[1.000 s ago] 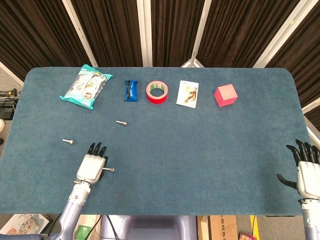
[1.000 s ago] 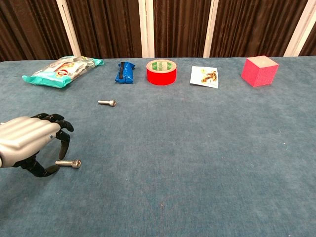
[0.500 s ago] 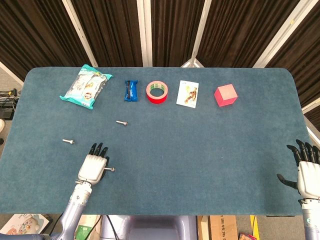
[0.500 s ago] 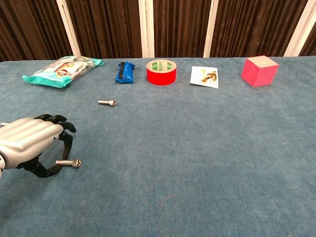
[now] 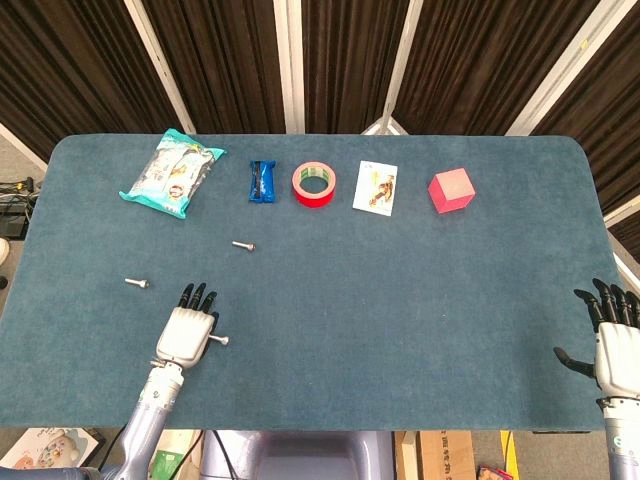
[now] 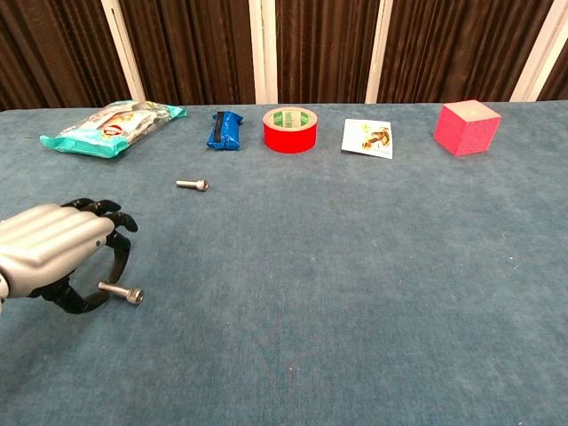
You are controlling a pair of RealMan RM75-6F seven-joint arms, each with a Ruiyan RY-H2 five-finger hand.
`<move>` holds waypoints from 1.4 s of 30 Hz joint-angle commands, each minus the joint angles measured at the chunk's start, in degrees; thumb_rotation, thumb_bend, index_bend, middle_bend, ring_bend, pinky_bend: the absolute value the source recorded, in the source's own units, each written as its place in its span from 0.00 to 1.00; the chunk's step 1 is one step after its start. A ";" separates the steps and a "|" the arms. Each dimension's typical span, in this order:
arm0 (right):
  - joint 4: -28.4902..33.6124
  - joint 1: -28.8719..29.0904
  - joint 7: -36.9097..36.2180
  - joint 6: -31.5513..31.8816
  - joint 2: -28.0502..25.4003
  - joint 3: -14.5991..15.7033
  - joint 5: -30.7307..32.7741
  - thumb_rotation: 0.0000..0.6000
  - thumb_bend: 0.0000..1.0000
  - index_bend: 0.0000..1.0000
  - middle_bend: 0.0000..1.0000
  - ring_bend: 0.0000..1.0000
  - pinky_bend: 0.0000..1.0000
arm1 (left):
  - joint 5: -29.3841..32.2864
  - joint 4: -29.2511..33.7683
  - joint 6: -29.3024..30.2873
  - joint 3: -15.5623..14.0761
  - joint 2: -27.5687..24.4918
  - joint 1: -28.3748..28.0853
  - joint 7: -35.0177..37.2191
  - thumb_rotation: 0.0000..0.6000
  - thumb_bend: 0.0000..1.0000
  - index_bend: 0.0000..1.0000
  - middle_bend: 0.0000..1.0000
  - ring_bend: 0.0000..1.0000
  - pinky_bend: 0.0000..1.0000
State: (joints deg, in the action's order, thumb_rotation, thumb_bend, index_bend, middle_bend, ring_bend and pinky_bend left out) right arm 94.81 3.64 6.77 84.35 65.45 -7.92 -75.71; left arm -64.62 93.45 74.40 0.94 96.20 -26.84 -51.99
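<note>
My left hand is low over the near left of the blue table, fingers curled downward. It pinches one end of a small silver bolt between thumb and a fingertip; the bolt's head sticks out to the right, slightly tilted. My right hand hangs at the table's near right corner with fingers spread and nothing in it; the chest view does not show it.
Two more bolts lie loose, one mid-left and one further left. Along the far side stand a teal snack bag, a blue wrapped bar, red tape, a picture card and a pink cube.
The bolt in my left hand has tilted and shifted slightly left with the fingers closing on it. The right hand has not moved.
</note>
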 commanded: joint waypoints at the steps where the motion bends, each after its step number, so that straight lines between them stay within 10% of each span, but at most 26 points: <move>1: 0.11 0.01 0.04 0.01 0.02 0.10 -0.18 1.00 0.13 0.22 0.10 0.04 0.00 | -4.22 0.48 1.81 -0.91 -0.95 -0.77 -2.95 1.00 0.49 0.57 0.14 0.00 0.00; 15: 0.14 0.24 0.10 -0.72 0.21 0.33 -0.13 1.00 0.13 0.22 0.10 0.05 0.00 | -17.73 -2.41 1.68 -6.90 -4.36 -4.75 -26.30 1.00 0.49 0.58 0.12 0.00 0.00; 42: 0.47 0.06 -0.04 -0.47 0.04 0.10 0.27 1.00 0.13 0.22 0.10 0.05 0.00 | -9.85 6.42 -2.69 -5.80 -5.44 -2.40 -25.45 1.00 0.48 0.55 0.10 0.00 0.00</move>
State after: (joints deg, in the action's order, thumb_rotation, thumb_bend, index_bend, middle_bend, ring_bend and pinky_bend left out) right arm 95.29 3.70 6.71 83.86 65.50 -7.80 -75.44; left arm -74.56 99.84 71.75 -4.88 90.72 -29.26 -77.43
